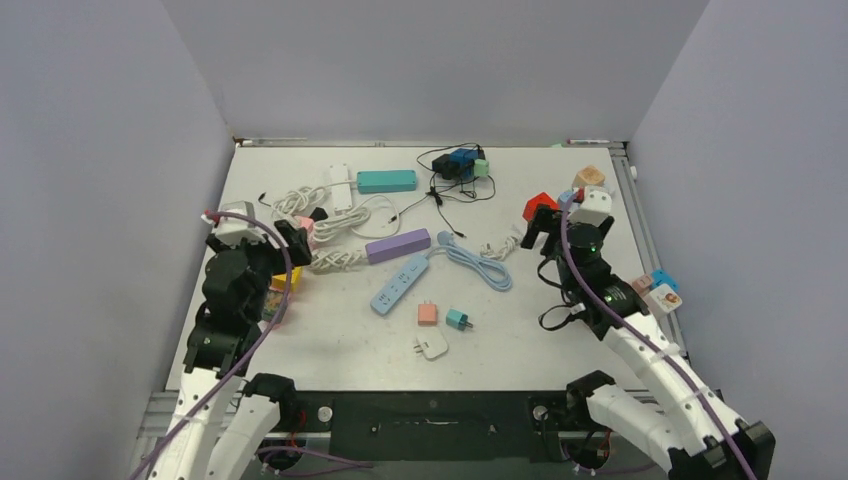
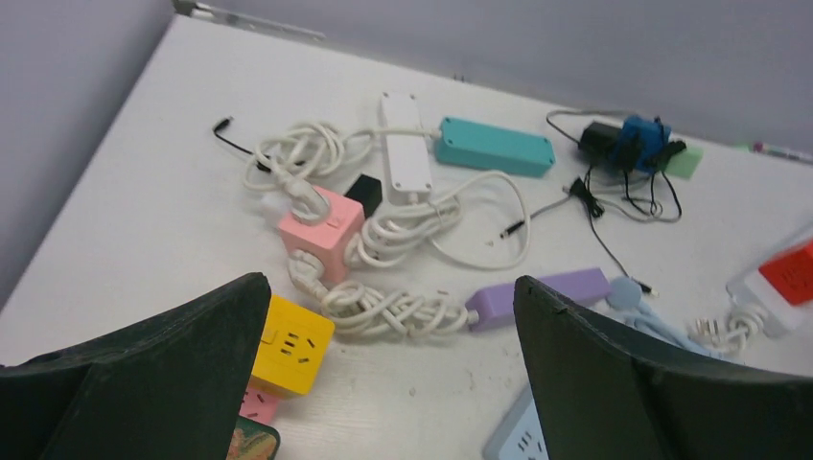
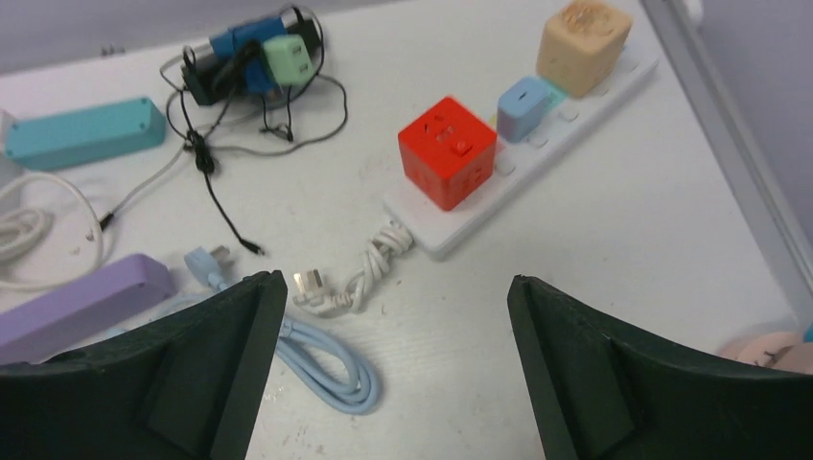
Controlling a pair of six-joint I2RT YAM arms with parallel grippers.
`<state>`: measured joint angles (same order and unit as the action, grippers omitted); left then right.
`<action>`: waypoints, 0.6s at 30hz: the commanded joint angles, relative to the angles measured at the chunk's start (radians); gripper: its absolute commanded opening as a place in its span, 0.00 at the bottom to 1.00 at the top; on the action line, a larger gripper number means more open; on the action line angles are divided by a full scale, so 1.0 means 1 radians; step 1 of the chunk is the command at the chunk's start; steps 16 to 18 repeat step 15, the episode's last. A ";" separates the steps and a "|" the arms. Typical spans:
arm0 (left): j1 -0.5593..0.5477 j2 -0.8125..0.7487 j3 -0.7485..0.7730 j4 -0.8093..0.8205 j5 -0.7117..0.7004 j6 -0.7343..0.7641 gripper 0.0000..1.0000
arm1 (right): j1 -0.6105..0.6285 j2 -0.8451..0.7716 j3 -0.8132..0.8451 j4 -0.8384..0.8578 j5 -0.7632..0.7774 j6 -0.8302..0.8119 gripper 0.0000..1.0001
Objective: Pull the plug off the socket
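Note:
The light-blue power strip (image 1: 400, 283) lies at the table's middle, its coiled light-blue cord (image 1: 480, 265) trailing right. I see no plug seated in it in the top view. Three loose plugs lie just in front of it: salmon (image 1: 427, 313), teal (image 1: 458, 319) and white (image 1: 432, 346). My left gripper (image 1: 295, 240) is open and empty, left of the strip; a corner of the strip (image 2: 518, 441) shows by its right finger (image 2: 388, 283). My right gripper (image 1: 543, 228) is open and empty, right of the cord (image 3: 331, 359), above bare table (image 3: 395, 280).
A lilac strip (image 1: 397, 245) lies behind the light-blue one. A teal strip (image 1: 387, 181), a white strip (image 1: 341, 187) and black chargers (image 1: 455, 165) lie at the back. Pink (image 2: 321, 228) and yellow (image 2: 292, 345) cubes sit left. A white strip with a red cube (image 3: 447, 163) lies right.

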<state>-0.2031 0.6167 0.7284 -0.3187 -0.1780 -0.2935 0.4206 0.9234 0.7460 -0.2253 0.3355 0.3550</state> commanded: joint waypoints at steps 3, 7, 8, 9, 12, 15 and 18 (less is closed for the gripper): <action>0.005 -0.061 0.008 0.047 -0.226 0.022 0.96 | -0.005 -0.215 -0.073 0.142 0.160 -0.098 0.90; 0.005 -0.049 0.018 0.037 -0.215 0.026 0.96 | -0.004 -0.254 -0.089 0.152 0.195 -0.104 0.90; 0.004 -0.048 0.018 0.036 -0.211 0.027 0.96 | -0.004 -0.257 -0.091 0.153 0.193 -0.104 0.90; 0.004 -0.049 0.019 0.035 -0.206 0.030 0.96 | -0.003 -0.257 -0.091 0.153 0.191 -0.103 0.90; 0.004 -0.054 0.018 0.032 -0.186 0.040 0.96 | -0.003 -0.252 -0.085 0.153 0.189 -0.106 0.90; 0.005 -0.054 0.020 0.033 -0.184 0.033 0.96 | -0.003 -0.245 -0.082 0.152 0.187 -0.107 0.90; 0.005 -0.054 0.020 0.033 -0.184 0.033 0.96 | -0.003 -0.245 -0.082 0.152 0.187 -0.107 0.90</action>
